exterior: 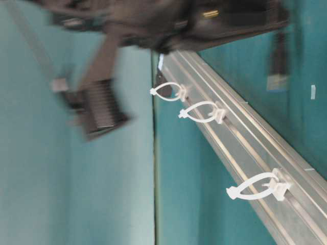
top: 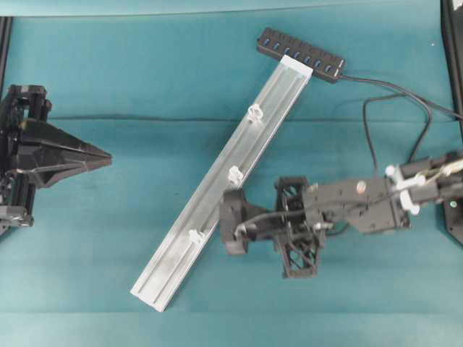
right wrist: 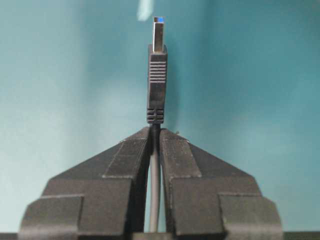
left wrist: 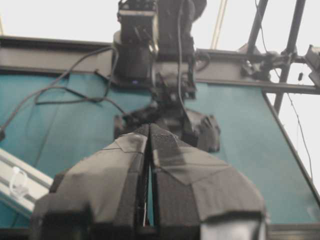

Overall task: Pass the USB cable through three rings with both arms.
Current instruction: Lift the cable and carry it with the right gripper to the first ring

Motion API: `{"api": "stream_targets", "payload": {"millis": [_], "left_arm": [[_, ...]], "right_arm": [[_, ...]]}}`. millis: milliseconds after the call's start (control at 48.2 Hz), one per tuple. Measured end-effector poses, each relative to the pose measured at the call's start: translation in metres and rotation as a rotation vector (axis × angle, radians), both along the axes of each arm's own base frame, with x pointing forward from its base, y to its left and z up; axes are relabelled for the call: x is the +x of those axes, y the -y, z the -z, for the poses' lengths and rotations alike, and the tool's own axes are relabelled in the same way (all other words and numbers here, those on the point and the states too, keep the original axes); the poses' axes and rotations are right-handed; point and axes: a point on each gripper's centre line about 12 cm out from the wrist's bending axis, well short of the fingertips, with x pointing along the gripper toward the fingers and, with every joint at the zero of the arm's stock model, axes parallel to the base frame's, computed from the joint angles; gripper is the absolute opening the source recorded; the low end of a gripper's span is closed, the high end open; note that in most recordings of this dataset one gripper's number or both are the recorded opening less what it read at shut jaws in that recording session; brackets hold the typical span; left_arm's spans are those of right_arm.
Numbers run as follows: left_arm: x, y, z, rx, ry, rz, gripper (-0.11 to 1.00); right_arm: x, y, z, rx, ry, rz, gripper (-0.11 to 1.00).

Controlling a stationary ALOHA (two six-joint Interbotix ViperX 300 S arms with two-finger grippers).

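The right gripper (right wrist: pixel 155 131) is clamped on the cable (right wrist: pixel 155 195) just behind its plug (right wrist: pixel 156 82), which sticks out past the fingertips. In the overhead view it sits beside the rail (top: pixel 224 184), near the middle of the three rings (top: pixel 235 174). The left gripper (left wrist: pixel 149 131) is closed on nothing, near the table's (top: pixel 145 72) left edge.

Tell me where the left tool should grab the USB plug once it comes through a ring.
Probably by the ribbed black body of the plug, behind the metal tip. The right tool pinches the cable just below the plug, which stands straight out, so the shut left tool would need to open and close on its flat sides from the tip end.
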Motion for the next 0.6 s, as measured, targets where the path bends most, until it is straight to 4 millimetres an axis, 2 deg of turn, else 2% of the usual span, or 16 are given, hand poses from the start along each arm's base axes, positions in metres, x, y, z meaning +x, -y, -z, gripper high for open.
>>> {"api": "stream_targets", "payload": {"millis": [124,332,601], "left_arm": [[-0.002,-0.002,-0.002,-0.002,0.006,-0.006,-0.01],[-0.006,-0.008,-0.006,-0.003,0.026,-0.034,-0.01],[-0.007,-0.013,-0.007,-0.005,0.029,-0.057,-0.01]], "right_arm": [[0.003,0.011,-0.029,-0.003,-0.001,-0.028,0.1],[-0.005,0.03,-0.073,-0.012,-0.018,-0.073,0.1],[-0.023,0.084,-0.12,-0.025,0.031,-0.015,0.1]]}}
